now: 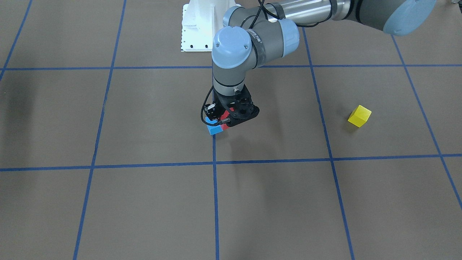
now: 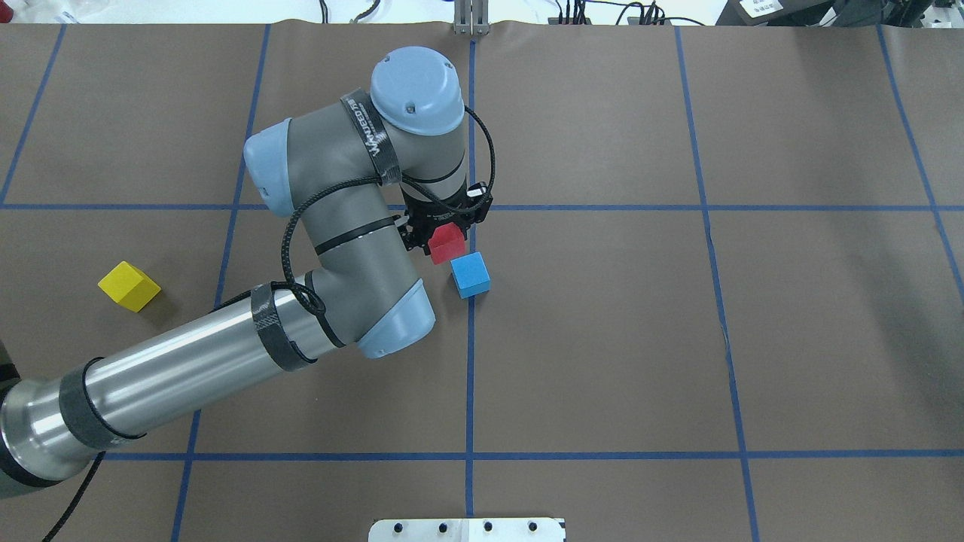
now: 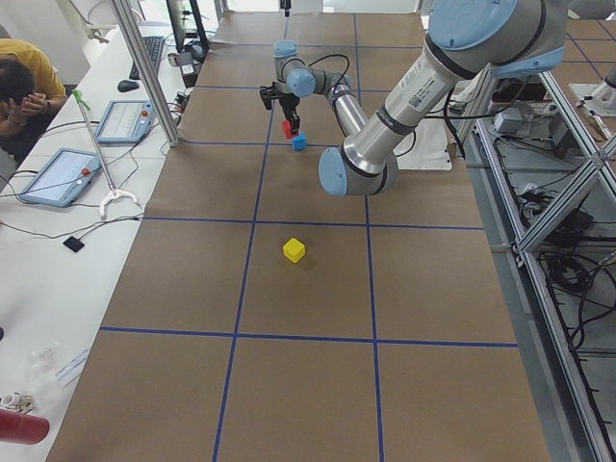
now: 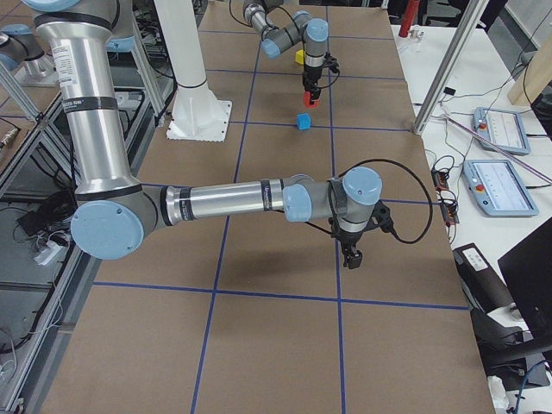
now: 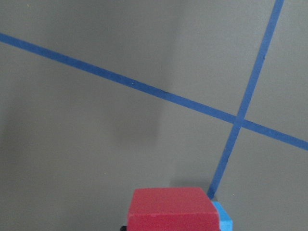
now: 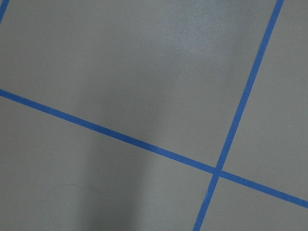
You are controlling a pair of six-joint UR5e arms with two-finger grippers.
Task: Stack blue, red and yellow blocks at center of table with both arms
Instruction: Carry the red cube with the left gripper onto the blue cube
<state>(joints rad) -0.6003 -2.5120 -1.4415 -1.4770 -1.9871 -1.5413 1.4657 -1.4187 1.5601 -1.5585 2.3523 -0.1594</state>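
Note:
My left gripper (image 2: 446,238) is shut on the red block (image 2: 446,242) and holds it a little above the table, just beside and above the blue block (image 2: 470,274). The blue block sits on the table by the centre grid line. In the front view the red block (image 1: 226,125) is mostly hidden by the gripper, with the blue block (image 1: 215,129) under its edge. The left wrist view shows the red block (image 5: 171,209) with a corner of the blue block (image 5: 224,222) behind it. The yellow block (image 2: 129,286) lies alone far to the left. My right gripper (image 4: 352,256) shows only in the right side view; it is open.
The white robot base plate (image 2: 467,529) stands at the table's near edge. Blue tape lines (image 2: 471,361) divide the brown table into squares. A side bench with tablets (image 3: 60,176) and a seated person (image 3: 24,87) lies beyond the table's far edge.

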